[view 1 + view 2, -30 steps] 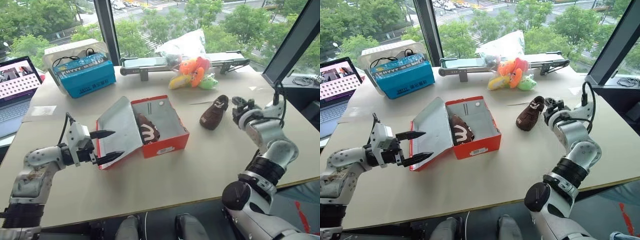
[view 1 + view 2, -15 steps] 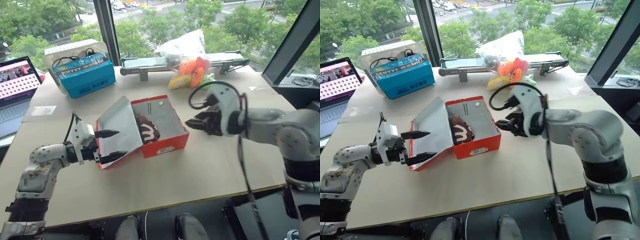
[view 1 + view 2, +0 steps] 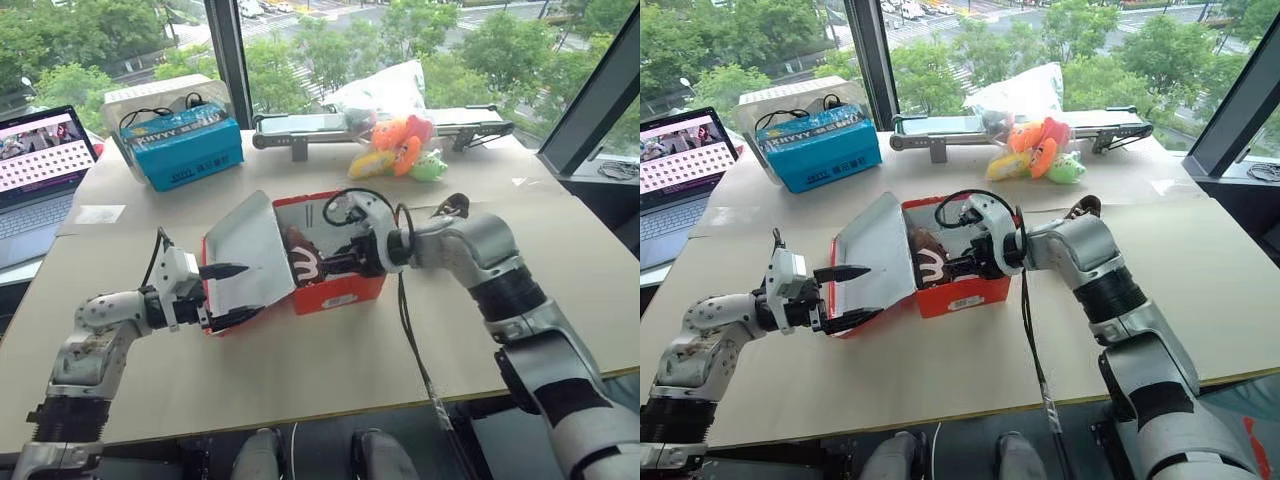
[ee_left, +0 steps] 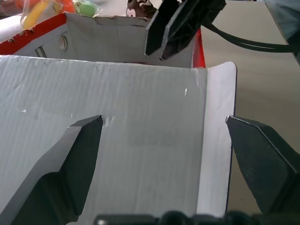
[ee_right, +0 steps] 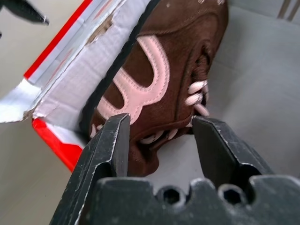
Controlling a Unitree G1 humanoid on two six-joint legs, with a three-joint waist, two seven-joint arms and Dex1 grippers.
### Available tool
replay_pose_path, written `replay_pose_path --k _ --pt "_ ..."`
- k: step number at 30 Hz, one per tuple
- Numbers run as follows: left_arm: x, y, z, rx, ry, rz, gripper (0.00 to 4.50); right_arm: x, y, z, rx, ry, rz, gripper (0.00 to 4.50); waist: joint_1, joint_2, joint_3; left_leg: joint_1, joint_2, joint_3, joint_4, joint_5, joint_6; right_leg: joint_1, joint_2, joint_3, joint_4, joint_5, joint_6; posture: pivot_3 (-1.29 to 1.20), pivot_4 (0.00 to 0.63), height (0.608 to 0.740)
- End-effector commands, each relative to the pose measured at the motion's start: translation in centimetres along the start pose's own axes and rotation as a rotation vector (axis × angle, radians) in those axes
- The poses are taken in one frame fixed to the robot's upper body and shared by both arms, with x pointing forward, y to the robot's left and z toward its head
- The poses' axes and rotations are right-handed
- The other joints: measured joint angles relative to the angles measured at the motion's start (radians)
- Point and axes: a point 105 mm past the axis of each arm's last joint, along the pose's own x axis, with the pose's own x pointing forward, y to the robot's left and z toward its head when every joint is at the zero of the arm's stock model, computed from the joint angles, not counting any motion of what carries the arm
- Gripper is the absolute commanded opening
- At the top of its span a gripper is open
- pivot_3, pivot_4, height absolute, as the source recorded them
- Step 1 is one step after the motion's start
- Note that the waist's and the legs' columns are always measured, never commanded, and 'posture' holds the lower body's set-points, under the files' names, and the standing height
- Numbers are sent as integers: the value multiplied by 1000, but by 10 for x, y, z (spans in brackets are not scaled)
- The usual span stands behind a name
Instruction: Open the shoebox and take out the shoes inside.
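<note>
While the shoebox point(image 3: 330, 262) sits open near the table's point(image 3: 560, 260) middle, its lid point(image 3: 245, 250) leans back toward the left gripper point(image 3: 230, 293), whose fingers stand apart on either side of the lid's edge. Inside the box lies one brown shoe point(image 5: 159, 89); the right gripper point(image 5: 159, 140) reaches in, its fingers apart around the shoe's end, not yet clamped. Beyond the box's far right corner lies the other shoe point(image 3: 1083, 207).
</note>
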Motion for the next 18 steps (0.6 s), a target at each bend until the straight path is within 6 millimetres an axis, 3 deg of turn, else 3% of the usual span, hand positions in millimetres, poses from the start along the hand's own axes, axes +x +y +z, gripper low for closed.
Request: replay_pose_path --k 1,12,18 --pt "1 -2 9 43 -18 -2 4500 1 7 15 53 -71 90 2571 -2 0 0 0 0 0 1 0 0 0 0 0 2 0 0 0 150 740" --pt "2 -3 9 46 -16 4 4500 15 4 2 137 -22 140 2571 -1 0 0 2 0 0 3 -1 -1 0 0 0 6 -1 -1 0 150 740" --pt "3 -4 9 45 -17 1 4500 16 0 7 -19 44 82 2571 -2 0 0 2 0 0 3 -2 -3 0 0 0 6 -1 -1 0 150 740"
